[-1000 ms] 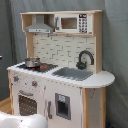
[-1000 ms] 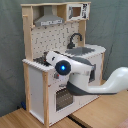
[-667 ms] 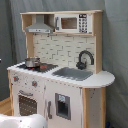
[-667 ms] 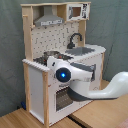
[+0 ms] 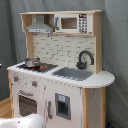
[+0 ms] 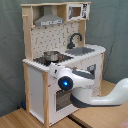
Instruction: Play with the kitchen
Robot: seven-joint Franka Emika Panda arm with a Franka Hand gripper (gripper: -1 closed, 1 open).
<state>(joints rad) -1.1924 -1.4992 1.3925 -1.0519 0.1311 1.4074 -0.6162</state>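
Note:
The kitchen [image 5: 60, 75] is a tall white and light-wood toy. It has a grey hood [image 5: 40, 25], a small microwave [image 5: 72, 22], a black stovetop [image 5: 37, 66], a grey sink [image 5: 74, 73] and a black faucet [image 5: 85, 59]. A small metal pot [image 5: 32, 62] stands on the stovetop. In the second exterior view the white arm's wrist [image 6: 65, 82], with a blue light, hangs right in front of the oven door [image 6: 62, 100]. The gripper end points at the kitchen front and is hidden behind the wrist. In the first exterior view only a white part of the arm [image 5: 25, 121] shows, at the bottom left.
The kitchen [image 6: 60, 60] stands on a wooden surface [image 6: 20, 119] before a grey curtain [image 5: 116, 50]. The arm's white link [image 6: 107, 97] reaches in from the second exterior view's right. A rounded counter end [image 5: 102, 79] juts out beside the sink.
In the second exterior view the arm's wrist has moved down, from counter height to in front of the oven door. The kitchen and pot have not moved.

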